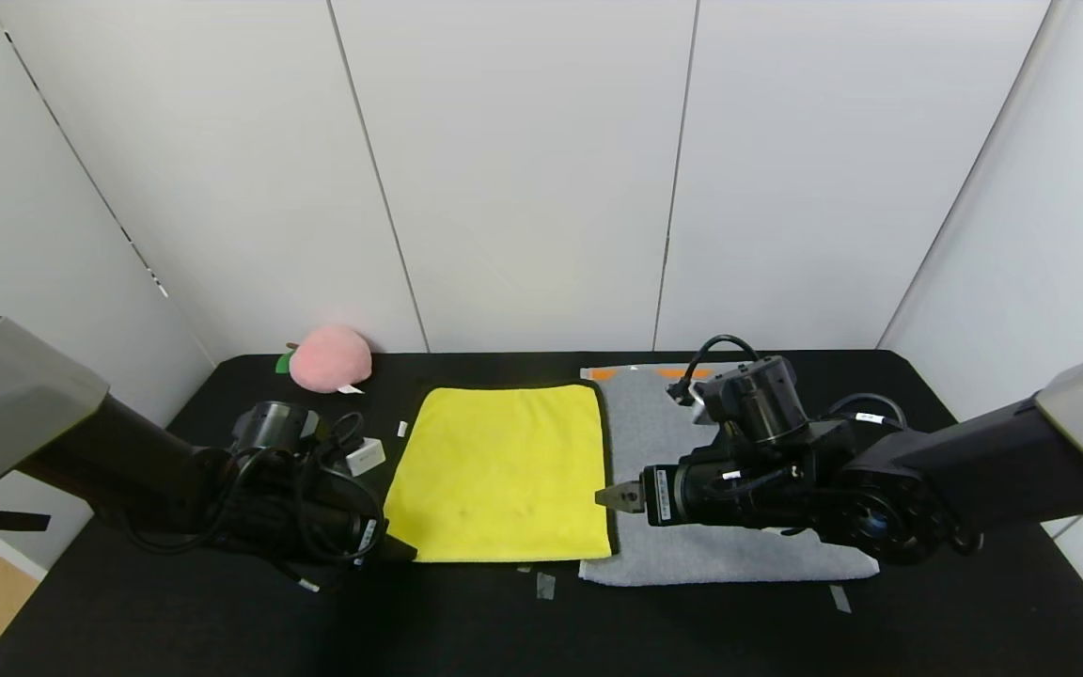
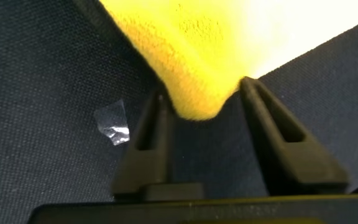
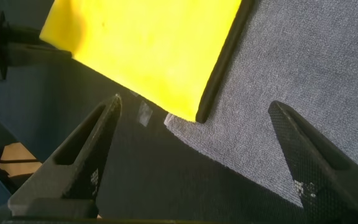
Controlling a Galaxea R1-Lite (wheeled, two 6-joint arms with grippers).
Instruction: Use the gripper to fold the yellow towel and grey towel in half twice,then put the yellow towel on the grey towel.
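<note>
The yellow towel (image 1: pixel 504 465) lies flat in the middle of the black table. The grey towel (image 1: pixel 692 555) lies flat just to its right, orange marks (image 1: pixel 675 373) at its far end, partly hidden by my right arm. My left gripper (image 1: pixel 399 549) is low at the yellow towel's near left corner. In the left wrist view it (image 2: pixel 204 90) is open, with that yellow corner (image 2: pixel 194 93) between its fingers. My right gripper (image 1: pixel 619 496) is open above the yellow towel's near right corner. The right wrist view shows it (image 3: pixel 196 102) wide open over the yellow towel (image 3: pixel 148 43), whose black-trimmed edge overlaps the grey towel (image 3: pixel 278 56).
A pink peach plush (image 1: pixel 330 357) sits at the back left of the table. Small tape pieces (image 1: pixel 545 585) lie on the black table (image 1: pixel 222 621) near the towels' front edges, one more to the right (image 1: pixel 839 598). White walls stand behind and on both sides.
</note>
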